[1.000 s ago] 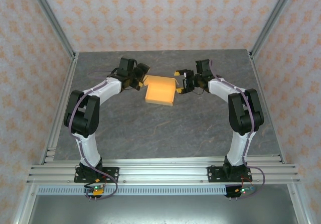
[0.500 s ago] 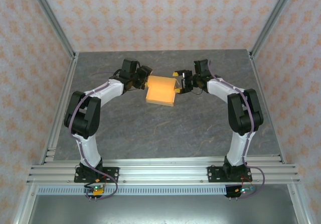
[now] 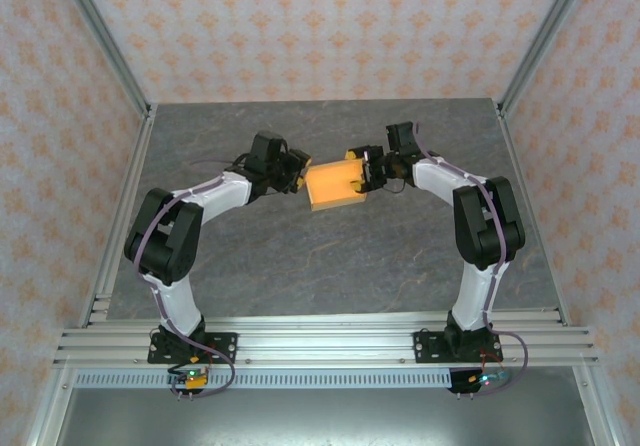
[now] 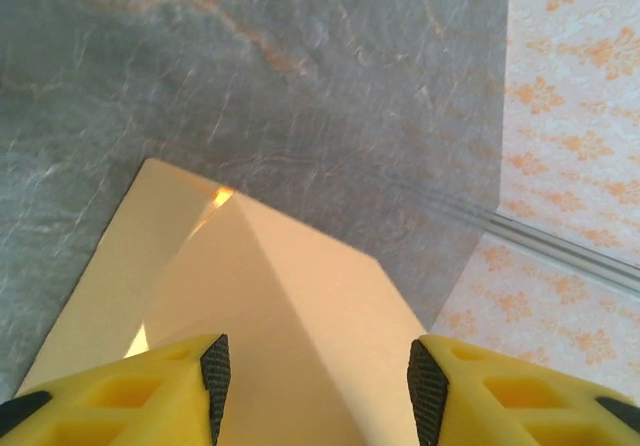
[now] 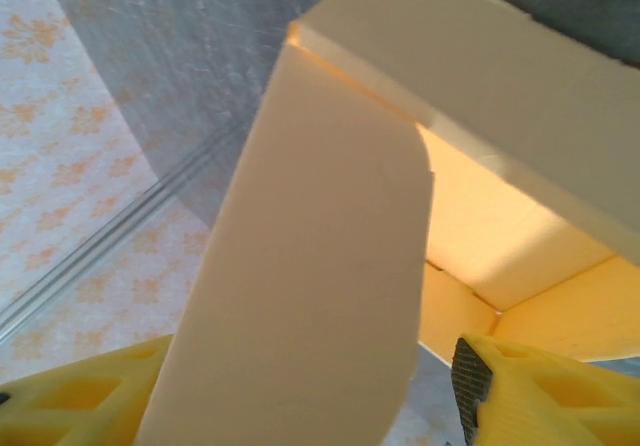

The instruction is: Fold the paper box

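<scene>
One paper box (image 3: 335,184) sits at the far middle of the grey table (image 3: 300,256), between two grippers.

The left gripper (image 3: 297,174) meets the box's left end. In the left wrist view its two yellow fingers (image 4: 150,396) are spread wide over a tan panel. The right gripper (image 3: 362,165) is at the right end, also spread, with one rounded flap (image 5: 310,266) raised between its two fingers (image 5: 540,386). The flap seems loose rather than pinched, though contact at its edges is unclear.
</scene>
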{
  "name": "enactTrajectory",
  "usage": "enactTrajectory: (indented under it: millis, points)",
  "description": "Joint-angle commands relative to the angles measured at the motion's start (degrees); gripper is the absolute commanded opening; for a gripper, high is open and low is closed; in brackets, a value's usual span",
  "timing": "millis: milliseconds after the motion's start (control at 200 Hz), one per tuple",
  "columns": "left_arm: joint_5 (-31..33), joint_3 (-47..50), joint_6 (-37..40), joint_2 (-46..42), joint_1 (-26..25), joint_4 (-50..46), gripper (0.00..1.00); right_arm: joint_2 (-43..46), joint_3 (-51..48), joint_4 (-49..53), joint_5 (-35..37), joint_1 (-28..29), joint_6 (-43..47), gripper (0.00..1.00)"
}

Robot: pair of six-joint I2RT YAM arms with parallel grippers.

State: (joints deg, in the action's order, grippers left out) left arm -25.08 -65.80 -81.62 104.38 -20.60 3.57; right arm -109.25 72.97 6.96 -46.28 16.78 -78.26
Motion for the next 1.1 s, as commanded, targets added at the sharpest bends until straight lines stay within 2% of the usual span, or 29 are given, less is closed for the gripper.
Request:
enactTrajectory:
  millis: [0,75,190,365,460,541,631,716,891,1096]
  points:
    - [1.1,2.5,-0.7,-2.4,-1.0,2.8,0.51,1.2,-1.6,4.5,-0.3,0.4,4.7,0.69]
    - [1.5,3.8,-0.5,-2.5,-1.3,2.5,0.47,1.3,-2.8,3.8,-1.1,0.4,4.7,0.69]
    - [1.3,5.4,-1.1,-2.5,-1.6,3.5,0.47,1.8,-3.1,5.4,-0.1,0.3,6.6,0.69]
    - [1.9,4.2,0.0,-4.0,-1.2,1.7,0.59,2.9,-1.7,6.7,-1.6,-1.2,7.9,0.77]
    - [2.3,2.5,1.9,-5.1,-1.0,-1.5,0.67,2.9,2.1,12.7,-2.8,-3.2,13.5,0.80]
    - [2.6,2.1,2.0,-5.7,-1.0,-2.8,0.70,2.7,5.9,19.0,-2.4,-4.8,19.8,0.80]
    - [1.6,1.4,1.8,-5.2,-1.0,-2.8,0.70,1.7,9.8,25.4,-1.2,-6.1,26.7,0.80]
    - [1.5,1.1,1.2,-4.7,-1.2,-2.5,0.70,-0.1,11.9,27.4,-2.8,-7.0,29.5,0.80]
    - [0.2,-0.8,-0.5,-3.0,-1.9,-1.4,0.67,-3.4,13.4,27.5,-3.0,-7.1,30.7,0.78]
    - [-0.3,-2.9,-0.1,-1.9,-2.9,-2.6,0.68,-4.7,15.0,25.8,-3.9,-7.0,29.3,0.76]
